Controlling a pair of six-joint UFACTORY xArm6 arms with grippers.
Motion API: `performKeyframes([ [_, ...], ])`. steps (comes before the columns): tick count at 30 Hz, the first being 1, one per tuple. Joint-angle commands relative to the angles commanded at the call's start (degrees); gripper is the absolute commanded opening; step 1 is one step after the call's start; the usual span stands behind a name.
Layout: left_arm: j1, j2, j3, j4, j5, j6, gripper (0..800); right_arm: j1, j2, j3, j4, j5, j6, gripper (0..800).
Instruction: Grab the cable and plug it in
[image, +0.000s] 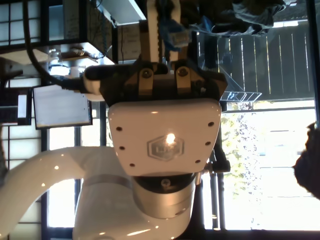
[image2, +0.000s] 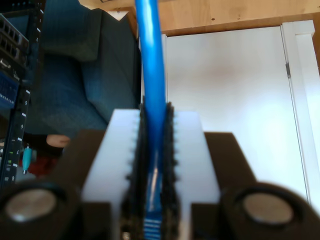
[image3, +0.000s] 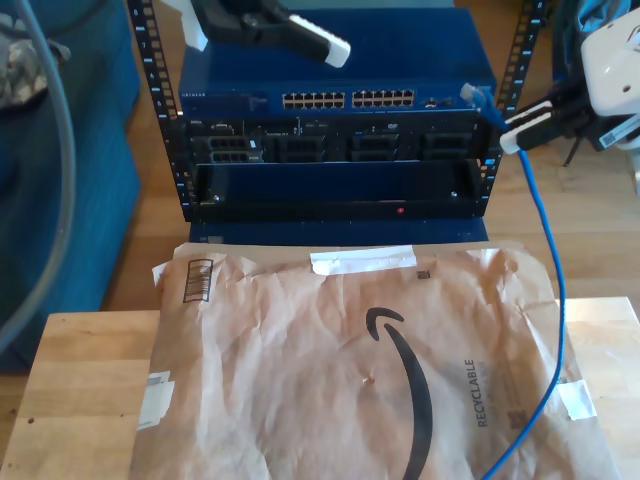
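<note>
My second end effector clamped on the cable, my first end effector raised.

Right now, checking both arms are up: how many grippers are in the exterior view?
2. One gripper is at the exterior view's top left above the rack; my second gripper, at its right, pinches the cable.

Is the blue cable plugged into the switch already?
No, the cable's plug hangs in the air beside the rack, held by my second gripper.
</note>
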Motion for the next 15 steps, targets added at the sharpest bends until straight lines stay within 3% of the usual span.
performKeyframes([
  [8,0.1,0.0,0.0,-0.1,0.0,-0.5,797,0.3,-2.8,-0.9,0.0,-4.2,0.4,8],
  [15,0.1,0.0,0.0,0.0,-0.3,-0.4,797,0.6,-2.8,-5.1,0.1,-4.5,0.8,7],
])
